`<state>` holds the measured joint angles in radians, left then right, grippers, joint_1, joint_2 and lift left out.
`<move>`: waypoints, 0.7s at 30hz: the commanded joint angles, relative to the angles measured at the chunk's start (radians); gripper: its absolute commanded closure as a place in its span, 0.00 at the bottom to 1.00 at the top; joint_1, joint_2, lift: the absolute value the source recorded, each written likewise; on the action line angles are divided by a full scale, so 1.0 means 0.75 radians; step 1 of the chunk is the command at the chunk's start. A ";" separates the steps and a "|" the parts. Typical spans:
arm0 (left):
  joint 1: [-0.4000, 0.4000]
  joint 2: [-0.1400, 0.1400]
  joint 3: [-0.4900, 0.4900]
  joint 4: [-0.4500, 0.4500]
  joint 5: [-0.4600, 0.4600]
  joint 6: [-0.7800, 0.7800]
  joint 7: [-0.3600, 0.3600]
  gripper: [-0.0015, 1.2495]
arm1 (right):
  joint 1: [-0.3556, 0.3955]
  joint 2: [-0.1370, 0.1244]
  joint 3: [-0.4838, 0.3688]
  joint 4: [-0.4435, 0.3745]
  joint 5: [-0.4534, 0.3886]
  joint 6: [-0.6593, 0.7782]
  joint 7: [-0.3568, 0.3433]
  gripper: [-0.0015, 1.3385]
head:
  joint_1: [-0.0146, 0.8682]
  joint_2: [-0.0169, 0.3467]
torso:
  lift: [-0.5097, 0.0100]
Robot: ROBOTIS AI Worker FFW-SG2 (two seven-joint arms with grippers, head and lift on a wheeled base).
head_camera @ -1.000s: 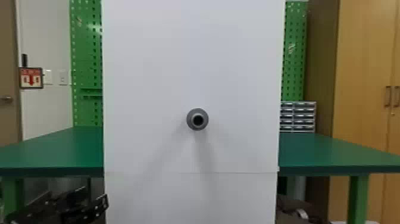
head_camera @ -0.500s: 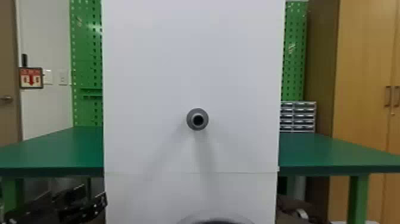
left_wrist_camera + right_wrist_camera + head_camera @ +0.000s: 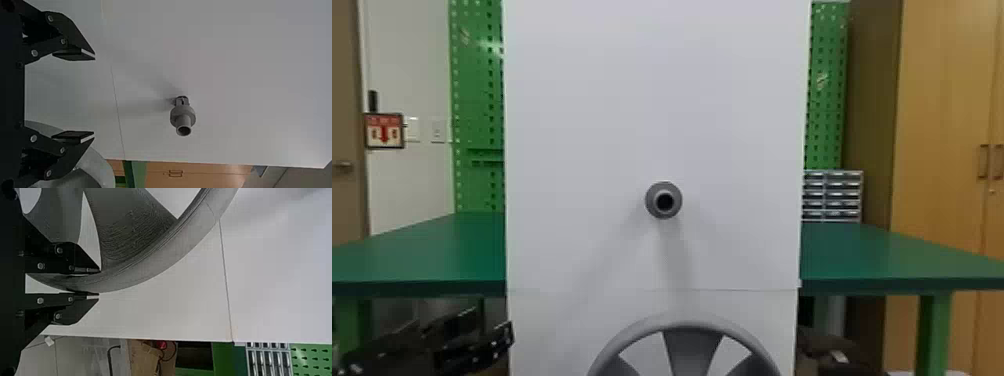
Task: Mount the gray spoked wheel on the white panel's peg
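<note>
On my left side the left pincer (image 3: 94, 97) waits low beside the white panel (image 3: 652, 100), its two black fingers spread with nothing between them, and the head view has that arm practically where it was a moment ago, so I count it as idle. Behind it lies the green counter (image 3: 432, 250), smooth and faintly glossy. In the middle the panel stands flat and matt, crossed by a thin seam (image 3: 652, 289), and out of it juts the gray peg (image 3: 182, 115), a stepped round piece with a broad collar and a narrower hollow tip, bare for now. Below the peg and slightly right of it comes the real change: the gray spoked wheel (image 3: 692, 352), just before only a sliver of arc at the head view's bottom edge, has climbed in front of the lower panel, so I judge the lift under way and the mounting still ahead. Its rim is smooth and rounded, its broad spokes finely ridged like layered plastic, with wedge-shaped gaps. Farther right, my right pincer (image 3: 99, 282) pinches that rim, and I would raise it more, ease it left and square the hub to the tip; held only by its edge, the wheel could tilt or snag
</note>
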<state>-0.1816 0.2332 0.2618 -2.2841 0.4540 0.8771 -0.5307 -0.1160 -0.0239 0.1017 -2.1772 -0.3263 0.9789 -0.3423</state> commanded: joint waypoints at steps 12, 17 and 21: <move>-0.020 0.000 -0.026 0.000 -0.024 0.017 0.000 0.43 | -0.263 -0.019 0.055 -0.079 -0.226 0.292 -0.274 0.99 | 0.11 0.03 | 0.04; -0.030 0.000 -0.042 0.000 -0.041 0.027 0.000 0.43 | -0.363 -0.023 0.055 -0.079 -0.273 0.339 -0.311 0.99 | 0.11 0.03 | 0.04; -0.038 0.000 -0.054 0.000 -0.049 0.033 0.000 0.43 | -0.420 -0.032 0.050 -0.079 -0.340 0.349 -0.390 0.99 | 0.11 0.03 | 0.04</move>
<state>-0.2041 0.2332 0.2293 -2.2841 0.4231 0.8972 -0.5305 -0.3887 -0.0424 0.1427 -2.2365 -0.5364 1.2306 -0.6005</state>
